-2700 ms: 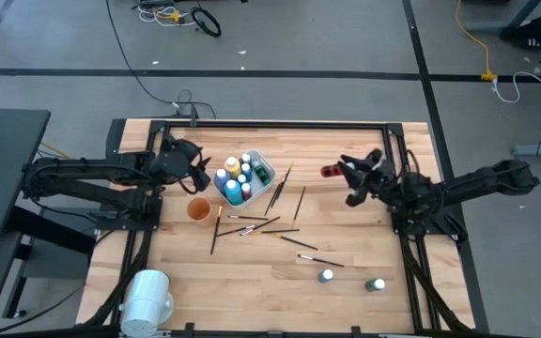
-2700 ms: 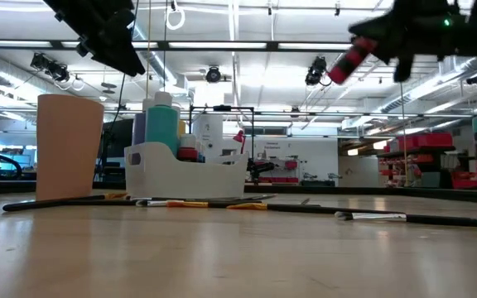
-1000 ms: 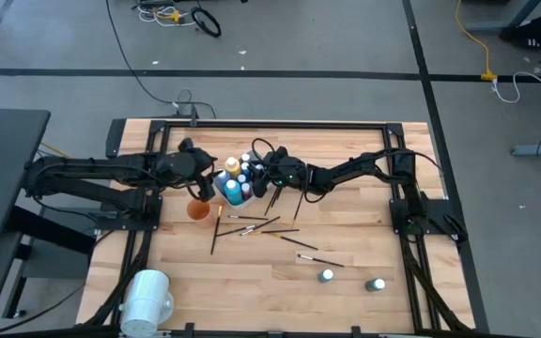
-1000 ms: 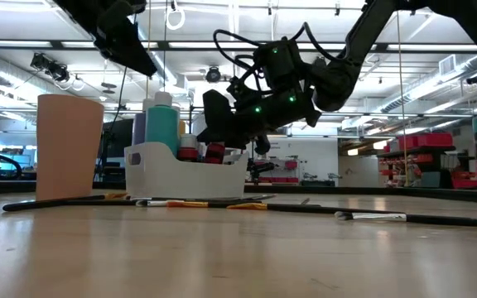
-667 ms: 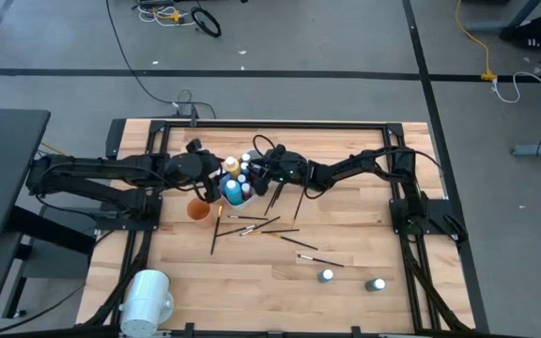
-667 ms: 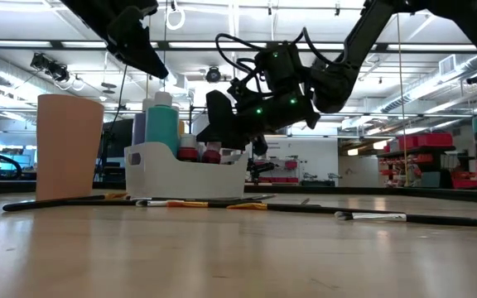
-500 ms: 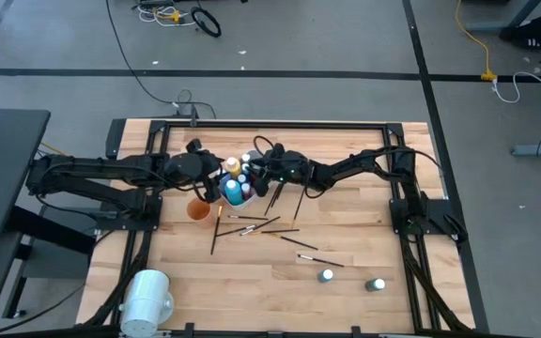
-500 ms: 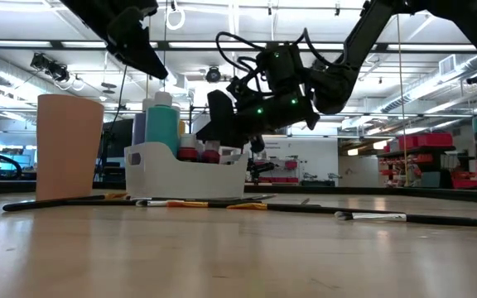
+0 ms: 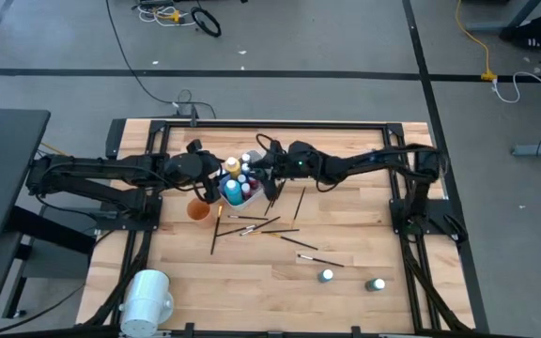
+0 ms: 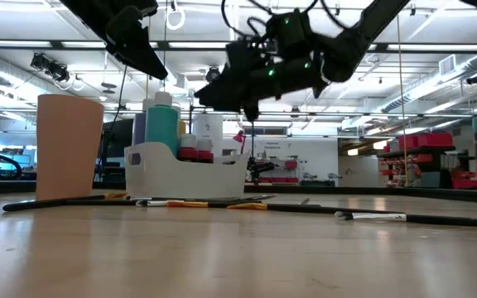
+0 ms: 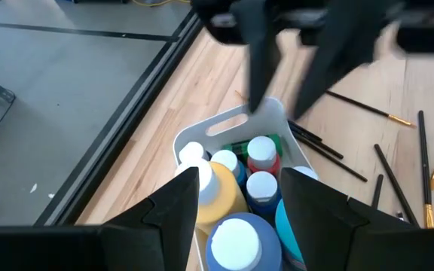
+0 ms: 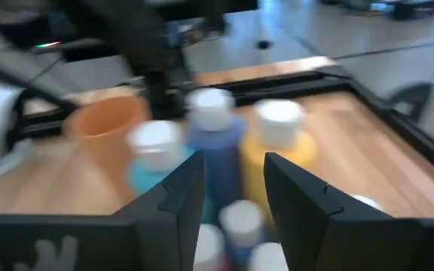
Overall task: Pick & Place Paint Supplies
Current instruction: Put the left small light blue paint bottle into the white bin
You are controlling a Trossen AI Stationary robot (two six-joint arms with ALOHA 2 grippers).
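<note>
A white tub stands left of the table's middle and holds several white-capped paint bottles, among them a red one. My right gripper hangs open above the tub's right end, clear of the bottles. My left gripper hovers open over the tub's left end, its fingers standing above a yellow bottle and a teal one without touching them. Two more bottles stand on the wood near the front right. Several dark-handled brushes lie flat in front of the tub.
An orange cup stands just in front of the tub's left end. A large white cylinder lies at the front left corner. A black frame runs along the table's far edge and sides.
My right gripper has come down from over the table's right side to just above the tub and tipped closer to level. The red bottle it was holding now stands in the tub among the others.
</note>
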